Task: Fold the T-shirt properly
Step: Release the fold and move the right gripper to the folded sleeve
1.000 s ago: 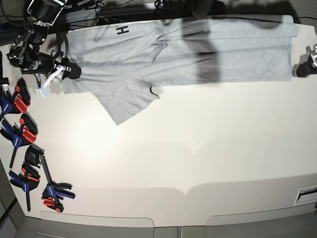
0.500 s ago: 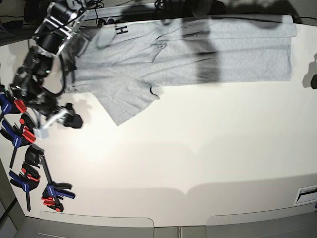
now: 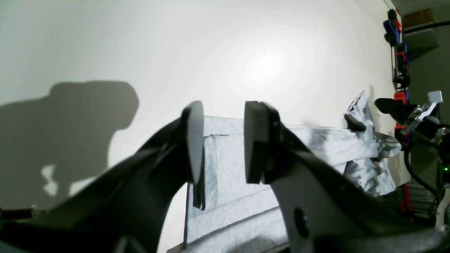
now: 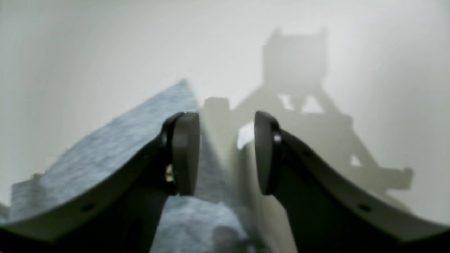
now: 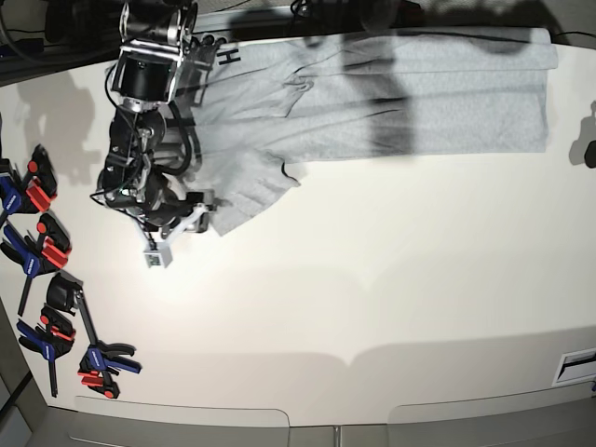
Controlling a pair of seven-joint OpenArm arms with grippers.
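T-shirt (image 5: 391,93) lies lengthwise along table's far edge; both hands gape, empty.

T-shirt (image 5: 391,93): soft heather-grey knit cloth, matt and faintly fuzzy, creased where it bunches on the table (image 5: 372,298) — itself a smooth off-white surface of satin finish, throwing a soft glare just below the shirt's sleeve. Left gripper (image 3: 223,142) and right gripper (image 4: 226,153): dark matt plastic shells with smooth flat pads (image 3: 255,140), no cloth between them. Clamps (image 5: 47,279) at the table's edge nearest the right arm — glossy red and blue plastic on black bars.
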